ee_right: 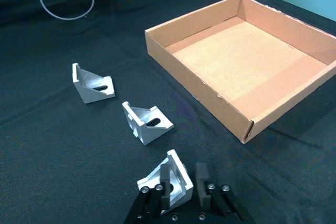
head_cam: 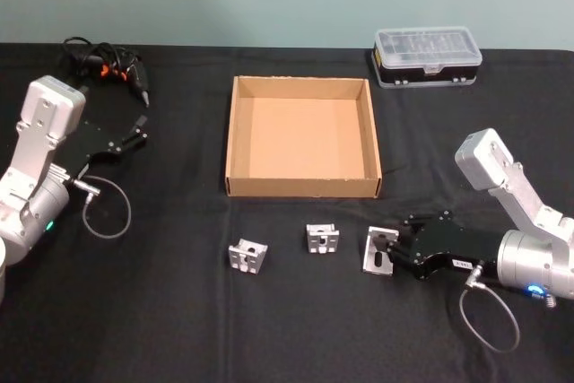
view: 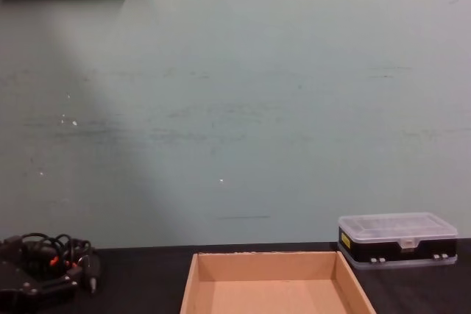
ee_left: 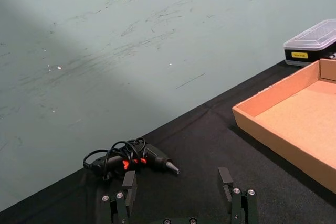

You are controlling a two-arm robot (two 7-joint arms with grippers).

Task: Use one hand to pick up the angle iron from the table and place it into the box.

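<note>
Three silver angle irons lie in a row on the black table (head_cam: 179,329), in front of the tan box (head_cam: 303,187). My right gripper (head_cam: 393,251) is low at the row's right end, closing on the rightmost angle iron (head_cam: 377,248). In the right wrist view the fingers (ee_right: 165,182) stand either side of one flange of that angle iron (ee_right: 176,169), which still rests on the cloth. The other two angle irons (head_cam: 322,239) (head_cam: 248,256) lie free to its left. The box (ee_right: 194,72) holds nothing. My left gripper (head_cam: 139,132) is parked at the far left, open (ee_left: 177,184).
A black plastic case with a clear lid (head_cam: 427,56) stands behind the box on the right. A black corded tool with orange marks (head_cam: 108,65) lies at the back left. A grey cable loop (head_cam: 108,208) hangs by the left arm.
</note>
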